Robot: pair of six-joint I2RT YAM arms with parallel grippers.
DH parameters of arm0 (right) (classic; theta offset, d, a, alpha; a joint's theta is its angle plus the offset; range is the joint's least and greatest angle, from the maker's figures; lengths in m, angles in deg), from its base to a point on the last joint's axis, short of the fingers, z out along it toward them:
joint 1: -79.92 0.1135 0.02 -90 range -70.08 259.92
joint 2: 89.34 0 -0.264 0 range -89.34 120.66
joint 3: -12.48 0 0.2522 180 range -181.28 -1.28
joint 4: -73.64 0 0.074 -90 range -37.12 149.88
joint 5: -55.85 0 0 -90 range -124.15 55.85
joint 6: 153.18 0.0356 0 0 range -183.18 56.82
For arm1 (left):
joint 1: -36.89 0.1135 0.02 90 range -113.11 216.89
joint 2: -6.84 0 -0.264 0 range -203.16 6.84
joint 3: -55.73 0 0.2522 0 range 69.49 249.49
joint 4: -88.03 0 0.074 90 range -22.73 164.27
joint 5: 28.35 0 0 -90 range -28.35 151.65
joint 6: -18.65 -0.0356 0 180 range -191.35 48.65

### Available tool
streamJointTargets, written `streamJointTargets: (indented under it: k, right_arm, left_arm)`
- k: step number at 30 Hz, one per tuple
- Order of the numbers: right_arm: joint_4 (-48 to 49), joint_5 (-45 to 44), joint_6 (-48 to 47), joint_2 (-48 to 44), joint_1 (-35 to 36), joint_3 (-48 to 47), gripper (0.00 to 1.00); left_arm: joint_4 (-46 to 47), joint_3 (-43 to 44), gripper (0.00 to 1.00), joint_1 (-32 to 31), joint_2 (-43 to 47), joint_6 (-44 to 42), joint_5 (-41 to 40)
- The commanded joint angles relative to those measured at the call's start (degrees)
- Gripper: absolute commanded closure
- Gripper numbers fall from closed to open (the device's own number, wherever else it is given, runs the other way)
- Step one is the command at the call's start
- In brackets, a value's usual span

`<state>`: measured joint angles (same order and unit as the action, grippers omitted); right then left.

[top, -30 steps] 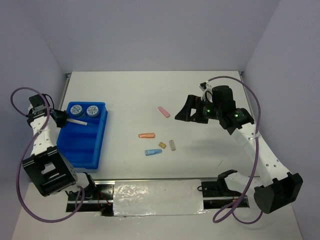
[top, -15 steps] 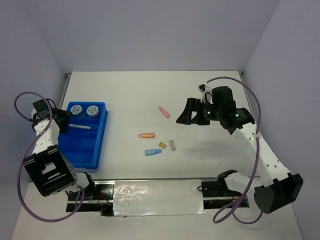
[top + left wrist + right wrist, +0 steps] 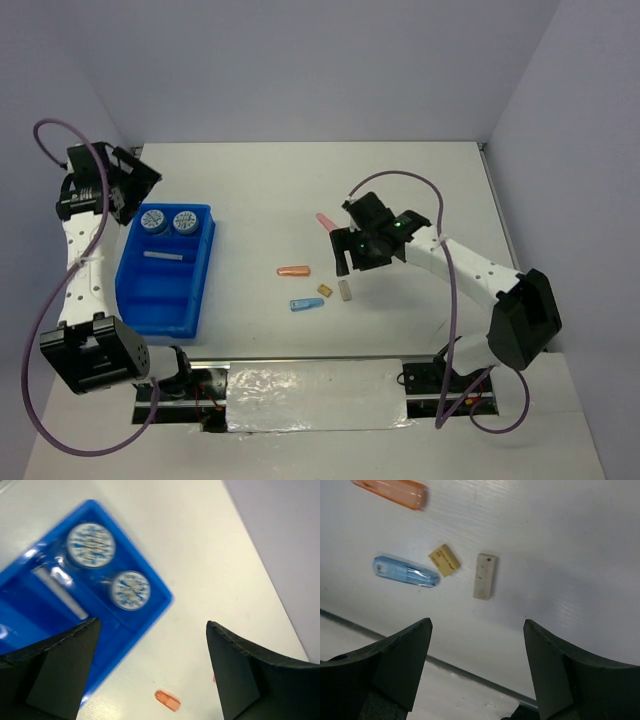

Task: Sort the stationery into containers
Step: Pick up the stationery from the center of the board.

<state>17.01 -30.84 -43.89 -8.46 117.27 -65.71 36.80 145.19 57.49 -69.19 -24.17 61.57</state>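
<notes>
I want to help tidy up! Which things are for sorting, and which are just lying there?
For the job: blue tray, two tubs, white pen, pink stick, orange stick, light-blue stick, tan block, grey block.
Just lying about: purple cables, shiny sheet.

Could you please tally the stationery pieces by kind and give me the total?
Round tubs: 2
White pen: 1
Sticks: 3
Small blocks: 2
Total: 8
</notes>
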Motion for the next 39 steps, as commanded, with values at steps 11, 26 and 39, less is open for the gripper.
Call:
streamJointTargets:
  k: [11,26,39]
  right_arm:
    - [10.2,-6.6,5.7,13.3,5.7,5.4,0.41]
    - [13.4,-11.0,8.2,14.8,6.4,6.3,0.75]
    - [25.6,10.0,7.1,-7.7,6.3,-1.6,0.94]
  left_arm:
    - [-13.9,-1.2,0.01,-18.0,4.7,-13.1,-0.7]
    - [-12.5,-1.6,0.01,-20.2,6.1,-17.5,13.3]
    - [4.5,-0.8,0.01,-44.6,3.8,3.5,26.2]
